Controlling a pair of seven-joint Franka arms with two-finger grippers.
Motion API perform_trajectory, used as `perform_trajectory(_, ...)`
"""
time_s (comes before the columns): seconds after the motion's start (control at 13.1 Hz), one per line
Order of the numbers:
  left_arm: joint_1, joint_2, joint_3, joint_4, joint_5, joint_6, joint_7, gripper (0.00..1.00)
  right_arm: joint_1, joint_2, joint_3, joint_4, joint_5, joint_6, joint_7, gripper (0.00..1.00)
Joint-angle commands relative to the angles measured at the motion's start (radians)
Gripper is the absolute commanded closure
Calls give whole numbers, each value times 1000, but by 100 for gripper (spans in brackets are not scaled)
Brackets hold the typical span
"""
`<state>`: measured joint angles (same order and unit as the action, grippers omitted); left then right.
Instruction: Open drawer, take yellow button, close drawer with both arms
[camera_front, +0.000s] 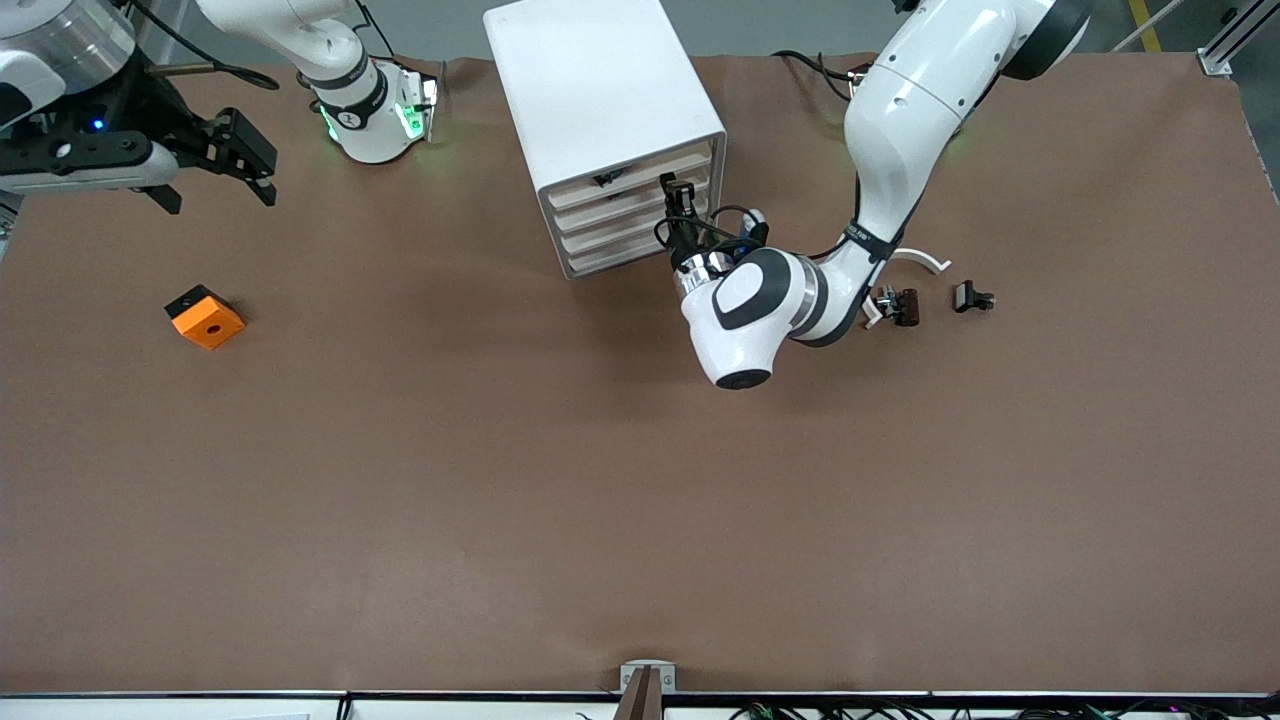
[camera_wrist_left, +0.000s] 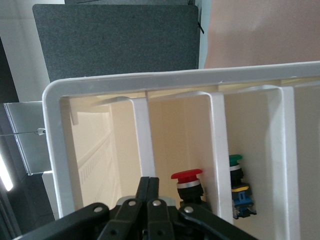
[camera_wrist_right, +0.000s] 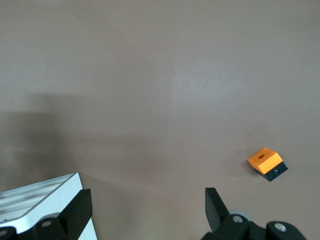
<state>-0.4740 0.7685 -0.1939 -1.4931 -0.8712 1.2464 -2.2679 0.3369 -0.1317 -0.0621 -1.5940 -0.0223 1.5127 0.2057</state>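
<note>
A white cabinet (camera_front: 600, 90) with several stacked drawers (camera_front: 630, 215) stands at the middle of the robots' side of the table. My left gripper (camera_front: 676, 187) is at the drawer fronts, near the upper ones. In the left wrist view it (camera_wrist_left: 150, 181) is shut, its tips by a white drawer edge (camera_wrist_left: 142, 135). A button (camera_wrist_left: 187, 176) with a round red cap and dark body sits inside, just past the fingers. My right gripper (camera_front: 262, 165) is open and empty, up over the right arm's end of the table; the right wrist view (camera_wrist_right: 148, 197) shows only bare table between its fingers.
An orange square block (camera_front: 205, 317) with a centre hole lies toward the right arm's end, also in the right wrist view (camera_wrist_right: 267, 163). Two small dark clip parts (camera_front: 900, 304) (camera_front: 972, 297) and a white curved piece (camera_front: 922, 260) lie by the left arm. A green button sits in a neighbouring drawer.
</note>
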Motion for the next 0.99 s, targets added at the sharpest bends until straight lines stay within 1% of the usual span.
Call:
perform_trajectory(0.0, 18, 2, 4, 2, -9, 4, -10, 100, 52, 12, -5, 25, -1, -9, 90, 0)
perform_trajectory(0.31, 68, 2, 8, 7, -8, 4, -7, 100, 83, 20, -5, 34, -8, -12, 104, 0)
perform_trajectory(0.53, 34, 12, 8, 7, -9, 8, -4, 100, 100, 26, -5, 40, -4, -12, 130, 0)
perform_trajectory(0.61, 26, 12, 8, 7, -18, 8, -7, 95, 105, 26, -5, 40, 8, -14, 186, 0)
perform_trajectory(0.69, 28, 11, 7, 7, -32, 8, -5, 72, 122, 26, -4, 40, 8, -14, 254, 0)
perform_trajectory(0.76, 26, 9, -1, 5, -35, 5, -10, 55, 145, 26, -5, 40, 7, -14, 306, 0)
perform_trajectory(0.84, 26, 9, -4, 5, -37, 5, -10, 49, 157, 26, -5, 39, 7, -14, 325, 0)
perform_trajectory(0.92, 15, 9, -4, 5, -41, 5, -12, 48, 166, 26, -5, 39, 7, -14, 325, 0)
